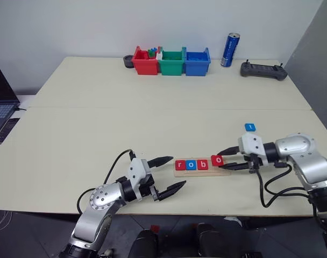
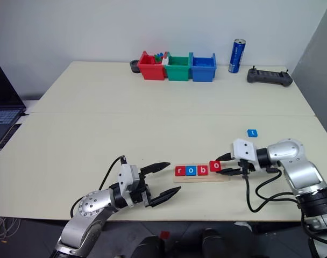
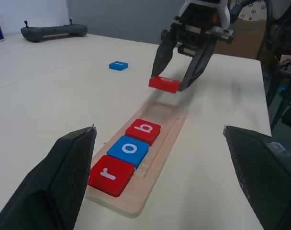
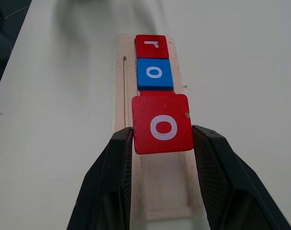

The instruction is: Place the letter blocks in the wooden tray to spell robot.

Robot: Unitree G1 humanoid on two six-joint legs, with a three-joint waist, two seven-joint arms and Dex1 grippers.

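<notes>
Here, your right pincer [image 1: 232, 158] grips the light, rigid red square "o" tile [image 4: 162, 123] by its opposite edges above the pale wooden tray [image 3: 157, 143], left pincer [image 1: 169, 174] open.

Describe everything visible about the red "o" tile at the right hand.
The red "o" tile is a small flat square with rounded corners, apparently glossy plastic, bearing a white lowercase "o". The right hand grips it by two opposite edges between its black fingers. It hangs clear of the surface, slightly tilted, over the empty end of the wooden tray, just past the seated red "b" tile. Only the fingers touch it.
</notes>
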